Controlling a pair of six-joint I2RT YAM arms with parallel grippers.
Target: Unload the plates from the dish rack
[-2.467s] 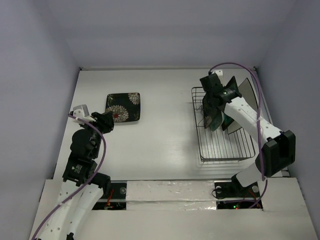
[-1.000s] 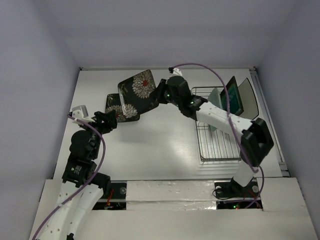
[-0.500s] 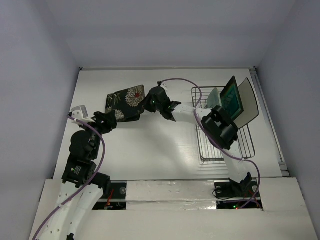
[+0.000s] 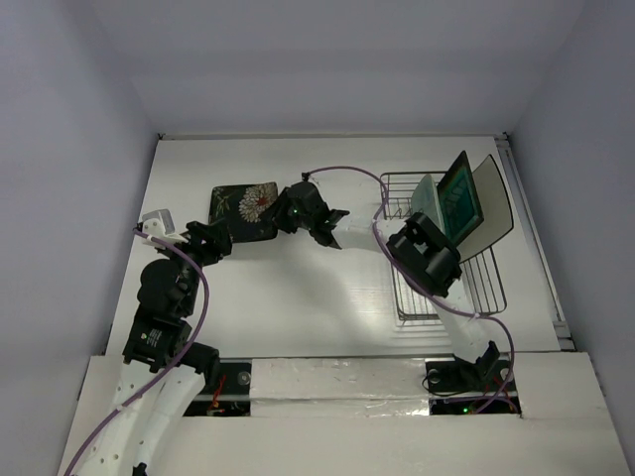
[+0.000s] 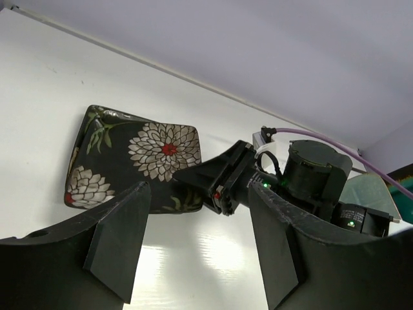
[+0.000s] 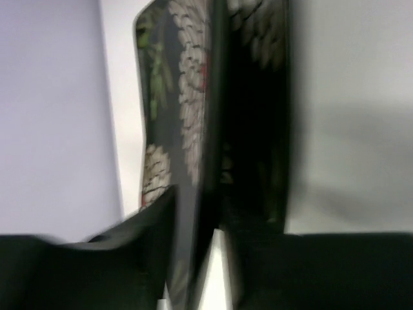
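My right gripper [image 4: 279, 215] is stretched far left and shut on the near-right edge of a black flowered plate [image 4: 243, 205]. That plate lies low over a second black flowered plate; the right wrist view shows both, with the held plate [image 6: 193, 97] between my fingers. I cannot tell whether the two touch. The plate [image 5: 135, 158] and right gripper [image 5: 218, 184] also show in the left wrist view. The dish rack [image 4: 451, 283] stands at the right with the mint-green plate [image 4: 426, 192], the teal plate [image 4: 460, 194] and the white plate [image 4: 493, 205] upright in it. My left gripper [image 4: 212, 241] is open and empty, near the plates.
White walls enclose the table on the left, back and right. My right arm [image 4: 367, 233] spans the middle of the table from the rack to the plates, with its purple cable looping above it.
My right gripper has lifted the flowered plate out of the rack, carried it left across the table and lowered it flat over the other flowered plate. The left arm has stayed still.
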